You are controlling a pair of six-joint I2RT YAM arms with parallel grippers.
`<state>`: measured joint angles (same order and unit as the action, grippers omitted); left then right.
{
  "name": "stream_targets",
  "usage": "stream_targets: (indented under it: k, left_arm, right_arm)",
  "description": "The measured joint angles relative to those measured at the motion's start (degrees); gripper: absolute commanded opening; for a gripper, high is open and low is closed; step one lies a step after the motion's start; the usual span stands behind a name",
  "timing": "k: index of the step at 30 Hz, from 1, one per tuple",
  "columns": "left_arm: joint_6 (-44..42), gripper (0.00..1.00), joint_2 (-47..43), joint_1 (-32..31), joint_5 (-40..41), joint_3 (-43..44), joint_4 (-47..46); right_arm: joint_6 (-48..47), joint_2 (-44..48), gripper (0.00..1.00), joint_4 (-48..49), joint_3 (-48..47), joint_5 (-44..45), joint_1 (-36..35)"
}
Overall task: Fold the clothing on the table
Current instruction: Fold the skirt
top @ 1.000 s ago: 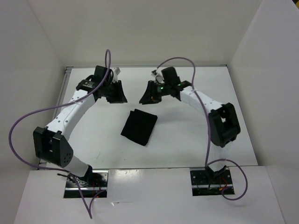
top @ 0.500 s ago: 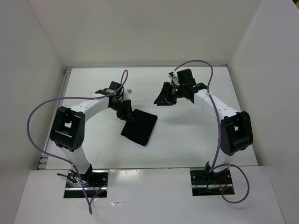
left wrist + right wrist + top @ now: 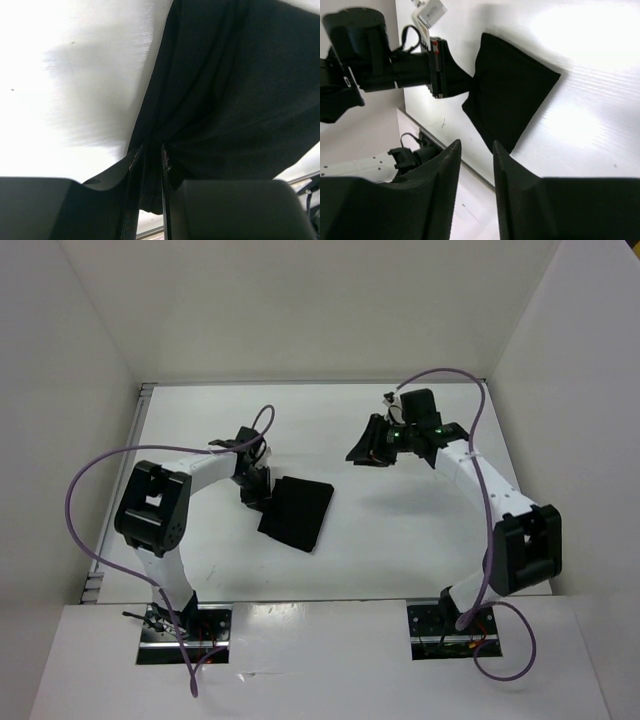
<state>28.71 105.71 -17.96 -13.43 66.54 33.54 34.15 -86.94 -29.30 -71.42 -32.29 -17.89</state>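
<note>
The clothing [image 3: 300, 512], a folded black square of fabric, lies flat near the middle of the white table [image 3: 400, 540]. My left gripper [image 3: 262, 490] is at its back-left edge. In the left wrist view the narrow jaws [image 3: 150, 147] are shut on a bunched fold of the clothing [image 3: 235, 90], which puckers toward them. My right gripper [image 3: 362, 452] hovers apart from the fabric, to its back right, open with nothing between its fingers [image 3: 476, 144]. From there the right wrist view looks down on the clothing [image 3: 512, 95] and on the left gripper [image 3: 442, 75] pinching its corner.
White upright walls [image 3: 80, 390] close in the table on the left, back and right. The table's thin metal rim [image 3: 143, 400] shows at the back-left corner. Purple cables [image 3: 90, 490] loop above both arms.
My left arm moved almost straight down to the clothing's left edge and its jaws closed on the fabric. My right arm drew back to the right, its jaws opening a little.
</note>
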Motion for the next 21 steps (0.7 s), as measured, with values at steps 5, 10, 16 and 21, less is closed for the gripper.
stream_targets:
  k: [5,10,16,21]
  left_arm:
    - [-0.44,0.52,-4.13,0.98,1.75,-0.42,1.14]
    - [-0.09,0.7,-19.74,3.19,0.37,-3.65,-0.72]
    - [4.63,0.73,-37.22,2.32,-3.61,-16.0,-7.19]
    - [8.7,0.73,-45.09,2.21,-4.33,-24.9,-6.49]
  right_arm:
    - [-0.81,6.19,0.5,-1.9,0.87,1.27,3.96]
    - [-1.16,13.27,0.59,-2.97,4.83,2.58,9.62]
    - [-0.26,20.2,0.6,-4.7,13.62,5.95,14.56]
    - [6.6,31.45,0.6,-4.37,26.47,10.62,14.1]
